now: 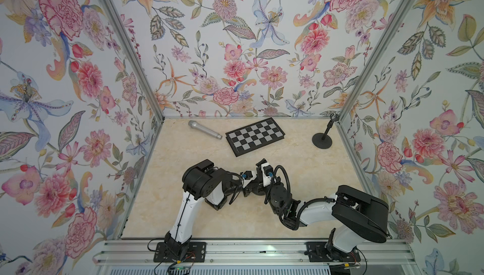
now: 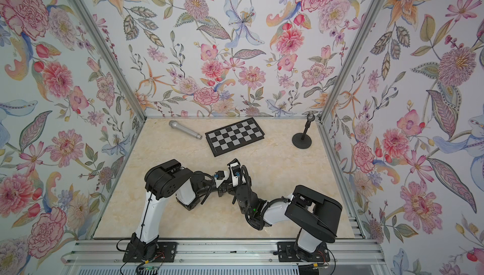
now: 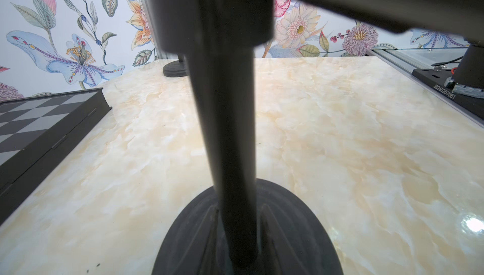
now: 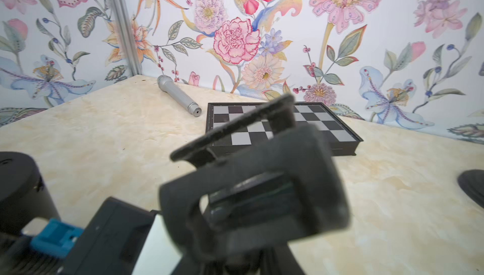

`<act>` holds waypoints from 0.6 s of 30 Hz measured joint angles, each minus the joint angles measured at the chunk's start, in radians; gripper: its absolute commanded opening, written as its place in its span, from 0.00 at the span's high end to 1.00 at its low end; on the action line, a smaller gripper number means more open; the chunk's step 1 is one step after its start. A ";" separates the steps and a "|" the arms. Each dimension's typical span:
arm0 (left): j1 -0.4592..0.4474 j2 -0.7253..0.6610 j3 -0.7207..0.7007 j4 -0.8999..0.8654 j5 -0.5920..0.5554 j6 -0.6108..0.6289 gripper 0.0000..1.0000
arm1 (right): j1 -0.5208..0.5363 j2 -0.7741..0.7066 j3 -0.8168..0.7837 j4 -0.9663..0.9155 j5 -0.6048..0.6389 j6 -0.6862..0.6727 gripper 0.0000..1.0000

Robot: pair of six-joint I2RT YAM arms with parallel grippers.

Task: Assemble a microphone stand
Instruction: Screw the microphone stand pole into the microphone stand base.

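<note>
Left gripper [image 1: 246, 183] and right gripper [image 1: 259, 182] are seen meeting mid-table over a black stand [image 1: 255, 192]. Their jaws are hidden under the wrists in both top views and not made out in the wrist views, so open or closed cannot be told for either.

- Stand: its pole [image 3: 230, 129] fills the left wrist view, rising from a round base [image 3: 288, 234] that appears flat on the table [image 3: 366, 142].
- Clip [image 4: 256, 189]: seen close and blurred in the right wrist view, tilted. Whether it is seated on the pole or gripped cannot be told.
- Microphone [image 1: 204, 129]: silver, laid flat near the back wall toward the left corner, apart from both arms. Its tail end is pointed at the chessboard [image 1: 255, 136] and lies just beside it.
- Chessboard: closed, laid at an angle between the microphone and the far right corner.
- Second stand [image 1: 322, 140]: upright in the far right corner — round base down, a fitting at its top. It is well apart from the grippers.
</note>
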 measured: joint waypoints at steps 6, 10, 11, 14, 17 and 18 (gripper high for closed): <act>0.000 0.000 0.000 0.000 0.000 0.000 0.72 | -0.084 -0.081 -0.089 0.003 -0.239 -0.059 0.49; 0.000 0.000 -0.001 0.000 0.000 0.000 0.73 | -0.272 -0.219 -0.171 -0.120 -0.667 -0.132 0.40; 0.000 0.000 0.000 0.000 0.000 0.000 0.73 | -0.325 -0.253 -0.178 -0.146 -0.784 -0.158 0.40; -0.003 0.000 -0.001 0.000 0.001 0.001 0.73 | -0.459 -0.303 -0.173 -0.201 -1.107 -0.219 0.44; -0.003 0.000 0.000 0.000 0.001 0.003 0.73 | -0.562 -0.292 -0.145 -0.234 -1.331 -0.241 0.44; -0.003 0.000 -0.001 0.000 0.002 0.004 0.73 | -0.586 -0.283 -0.132 -0.241 -1.379 -0.245 0.44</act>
